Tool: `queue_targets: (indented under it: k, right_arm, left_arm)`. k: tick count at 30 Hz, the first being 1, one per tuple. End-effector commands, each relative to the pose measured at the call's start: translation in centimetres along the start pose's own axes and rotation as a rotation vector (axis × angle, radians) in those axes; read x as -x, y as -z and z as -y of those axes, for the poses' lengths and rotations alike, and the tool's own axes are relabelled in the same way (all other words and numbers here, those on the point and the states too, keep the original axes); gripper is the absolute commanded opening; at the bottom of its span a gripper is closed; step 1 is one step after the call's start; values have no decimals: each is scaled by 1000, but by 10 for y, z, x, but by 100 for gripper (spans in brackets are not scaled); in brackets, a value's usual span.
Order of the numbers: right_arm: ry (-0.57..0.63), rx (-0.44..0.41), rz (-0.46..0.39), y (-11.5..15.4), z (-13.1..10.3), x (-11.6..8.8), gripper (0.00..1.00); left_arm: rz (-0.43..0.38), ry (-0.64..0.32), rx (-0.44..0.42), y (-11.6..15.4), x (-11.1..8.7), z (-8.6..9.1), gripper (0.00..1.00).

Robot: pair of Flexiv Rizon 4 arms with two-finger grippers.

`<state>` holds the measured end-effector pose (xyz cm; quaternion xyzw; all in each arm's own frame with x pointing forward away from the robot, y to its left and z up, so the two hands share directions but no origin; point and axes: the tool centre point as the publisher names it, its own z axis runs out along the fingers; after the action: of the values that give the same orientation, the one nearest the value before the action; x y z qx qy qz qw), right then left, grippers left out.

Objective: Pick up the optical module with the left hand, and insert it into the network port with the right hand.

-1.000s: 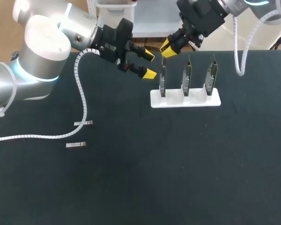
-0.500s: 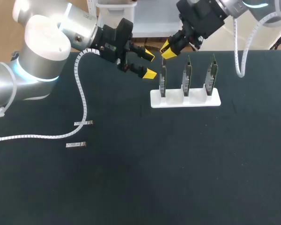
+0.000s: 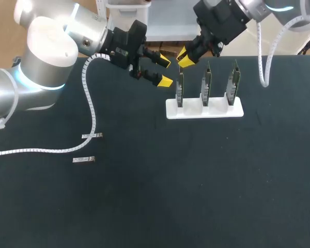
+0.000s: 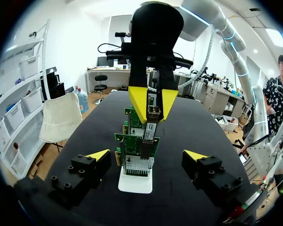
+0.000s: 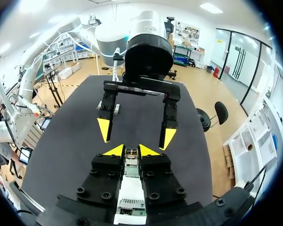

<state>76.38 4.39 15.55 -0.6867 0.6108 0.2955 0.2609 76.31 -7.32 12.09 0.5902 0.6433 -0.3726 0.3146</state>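
My right gripper (image 3: 185, 57) hangs over the left end of the white stand (image 3: 204, 110) and is shut on a small metal optical module (image 4: 150, 128). The module points down at the nearest green network card (image 4: 136, 147). In the right wrist view the module's end (image 5: 130, 154) shows between the yellow tips of the right gripper (image 5: 129, 150). My left gripper (image 3: 165, 71) stands open just left of the stand with nothing between its fingers; the left gripper (image 4: 147, 155) faces the row of cards end-on. In the right wrist view the left gripper (image 5: 136, 134) stands opposite.
The stand carries three upright green cards (image 3: 206, 85) at the table's far middle. Two spare modules (image 3: 92, 136) (image 3: 83, 159) lie on the dark table (image 3: 196, 186) at the left, beside my left arm's white cable (image 3: 90, 103).
My right gripper has shifted slightly above the leftmost card, still holding the module. The left arm has kept still.
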Motion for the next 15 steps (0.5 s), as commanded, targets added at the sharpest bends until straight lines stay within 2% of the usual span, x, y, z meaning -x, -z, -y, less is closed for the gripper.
queue_targets:
  k: [1, 5, 6, 8, 9, 15]
  right_arm:
    - [-1, -1, -2, -1, 0, -2, 0]
    - [-4, -1, -2, -1, 0, -2, 0]
    - [-5, -1, -3, -1, 0, -2, 24]
    - [-7, 0, 0, -1, 0, -2, 98]
    - [-8, -1, 1, -1, 0, -2, 100]
    - [-14, -12, 8, 3, -1, -1, 100]
  left_arm:
    - [-5, 2, -2, 0, 1, -1, 100]
    - [-5, 2, -2, 0, 1, -1, 100]
    - [-5, 2, -2, 0, 1, -1, 100]
    - [-5, 2, -2, 0, 1, -1, 100]
    - [-5, 2, -2, 0, 1, -1, 100]
    - [-5, 2, -2, 0, 1, -1, 100]
